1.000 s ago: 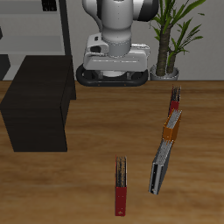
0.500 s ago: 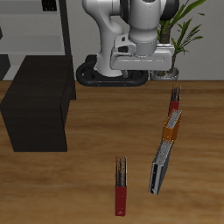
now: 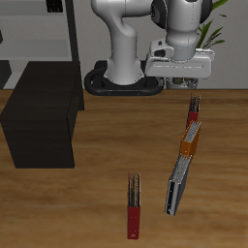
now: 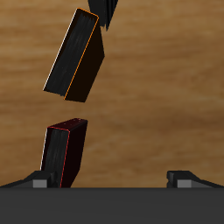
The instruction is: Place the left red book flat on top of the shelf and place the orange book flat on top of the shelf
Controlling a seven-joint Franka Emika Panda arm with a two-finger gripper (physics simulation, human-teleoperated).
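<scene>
Wooden table [image 3: 97, 189] carries the shelf [image 3: 41, 126], far from the books. Spread open and empty, the gripper [image 3: 186, 83] hangs above the left red book [image 3: 194, 108], with the orange book [image 3: 188, 141] and grey book [image 3: 176, 184] just beyond.

Bare wood lies open around the left red book [image 3: 194, 108], orange book [image 3: 189, 143] just beside.

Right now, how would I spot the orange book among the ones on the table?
Start at the potted plant at the table's back, then follow the row of three standing books running from it toward the front edge. The orange book is the middle one, between the left red book and the grey book, and the only bright orange one.
</scene>
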